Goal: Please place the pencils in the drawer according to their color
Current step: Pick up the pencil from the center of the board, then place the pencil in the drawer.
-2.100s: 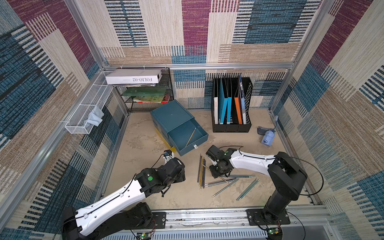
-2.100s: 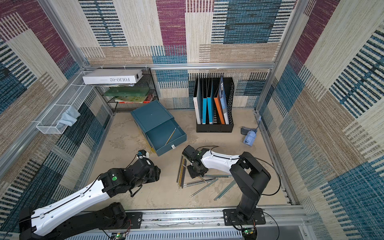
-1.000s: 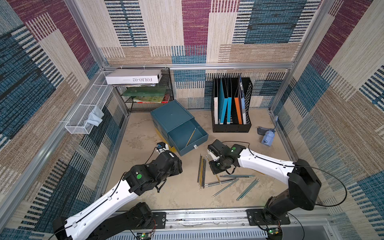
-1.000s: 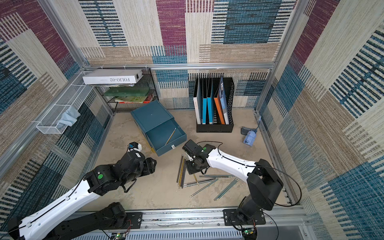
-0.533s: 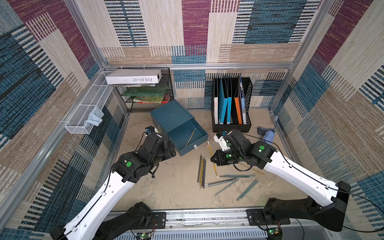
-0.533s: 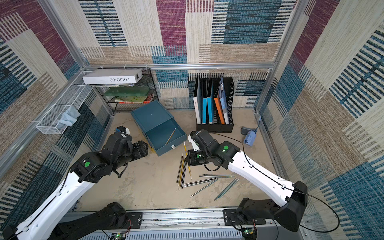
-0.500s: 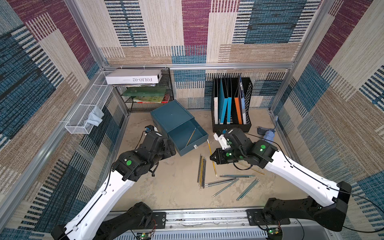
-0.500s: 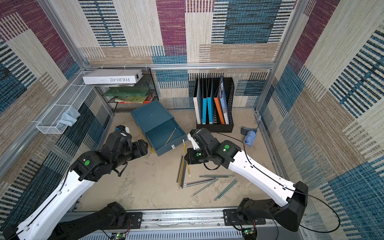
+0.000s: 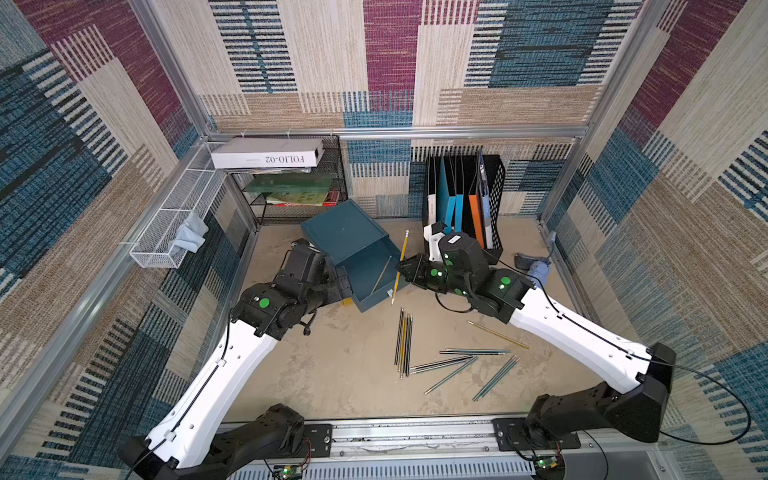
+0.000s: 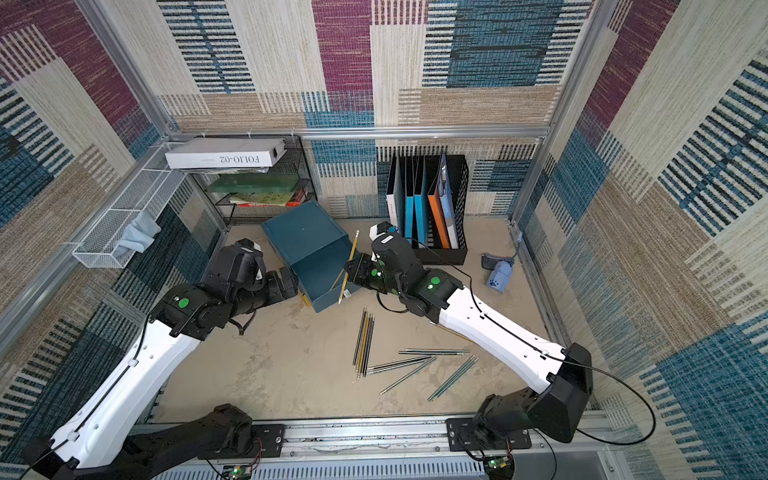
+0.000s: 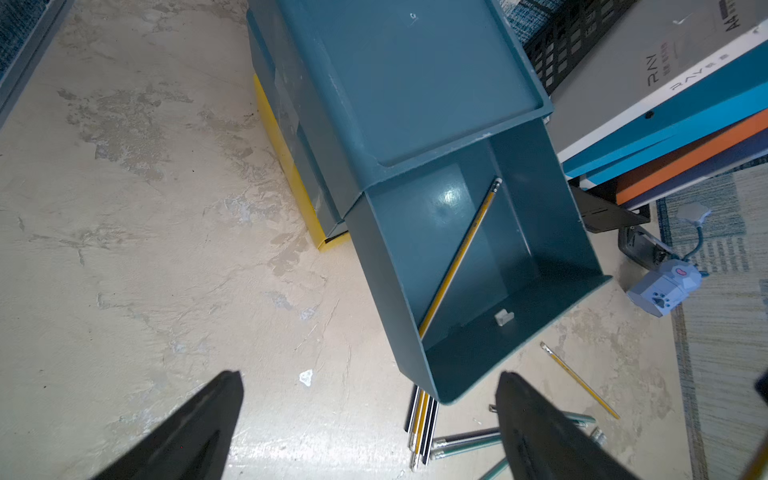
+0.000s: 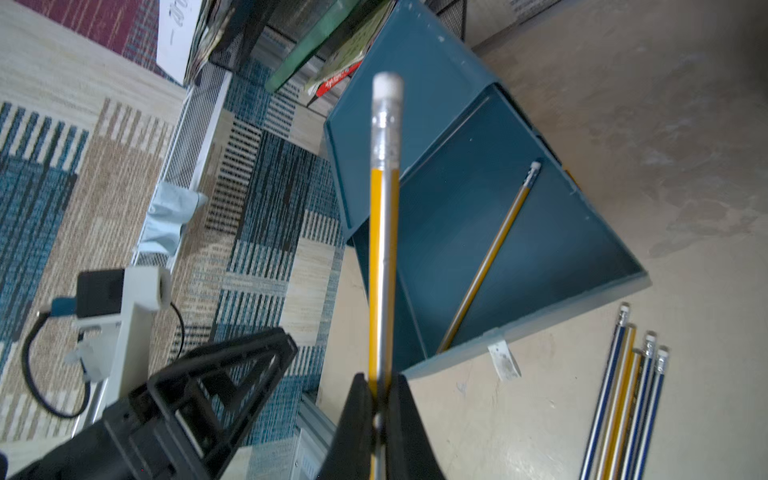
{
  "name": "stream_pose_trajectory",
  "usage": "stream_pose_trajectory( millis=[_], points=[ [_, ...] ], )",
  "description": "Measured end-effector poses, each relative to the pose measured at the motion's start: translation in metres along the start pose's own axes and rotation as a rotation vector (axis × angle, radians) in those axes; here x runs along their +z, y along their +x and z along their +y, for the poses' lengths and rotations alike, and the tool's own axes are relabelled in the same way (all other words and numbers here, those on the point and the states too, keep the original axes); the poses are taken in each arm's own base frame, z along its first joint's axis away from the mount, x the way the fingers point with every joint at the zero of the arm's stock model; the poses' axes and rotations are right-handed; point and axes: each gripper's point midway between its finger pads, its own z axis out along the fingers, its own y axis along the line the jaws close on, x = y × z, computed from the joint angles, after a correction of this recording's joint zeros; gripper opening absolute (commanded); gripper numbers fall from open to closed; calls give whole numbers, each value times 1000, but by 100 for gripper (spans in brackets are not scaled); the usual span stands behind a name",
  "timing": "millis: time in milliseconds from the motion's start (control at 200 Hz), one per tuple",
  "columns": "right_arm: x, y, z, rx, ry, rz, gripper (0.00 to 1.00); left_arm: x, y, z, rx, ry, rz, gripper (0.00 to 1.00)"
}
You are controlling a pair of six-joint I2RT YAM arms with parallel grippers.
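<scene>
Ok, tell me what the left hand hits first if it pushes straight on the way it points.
Probably the open teal drawer: its near front corner lies just ahead of the open left hand, though depth is unclear.

White-shelled left arm (image 9: 216, 374) and right arm (image 9: 573, 336), black joint housings, round green dots, thin black cables, black tapered fingers (image 11: 187, 428) on left gripper (image 11: 369, 376)

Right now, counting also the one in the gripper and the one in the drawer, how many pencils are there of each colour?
Yellow-striped pencils: 5 (1 in the right gripper, 1 in the drawer, 3 on the table)
Black pencils: 5
Teal pencils: 5
Total: 15, though the tight bundle is hard to count.
</scene>
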Motion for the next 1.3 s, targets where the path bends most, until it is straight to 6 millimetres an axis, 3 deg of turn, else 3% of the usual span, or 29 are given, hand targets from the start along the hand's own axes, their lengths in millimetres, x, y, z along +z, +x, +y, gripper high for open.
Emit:
stream_pose_trajectory(
  millis=[341, 621, 887, 952, 1117, 1197, 1302],
  points=[
    [55, -19, -7, 69, 58, -101, 0, 3, 7, -8, -12, 47, 41, 99],
    [89, -1, -32, 84, 132, -62, 0, -6, 6, -13, -19, 84, 32, 99],
    [110, 21, -33, 89, 137, 0, 0, -8, 6, -13, -22, 93, 25, 99],
    [112, 25, -35, 93, 141, 10, 9, -7, 7, -12, -24, 93, 25, 99],
    [115, 29, -30, 104, 125, 27, 44, -7, 6, -13, -26, 95, 23, 99],
    [115, 25, -21, 103, 105, 23, 52, -7, 5, -14, -26, 100, 18, 99],
    [114, 19, -11, 92, 90, 17, 55, -7, 4, -15, -27, 103, 13, 99]
  ],
)
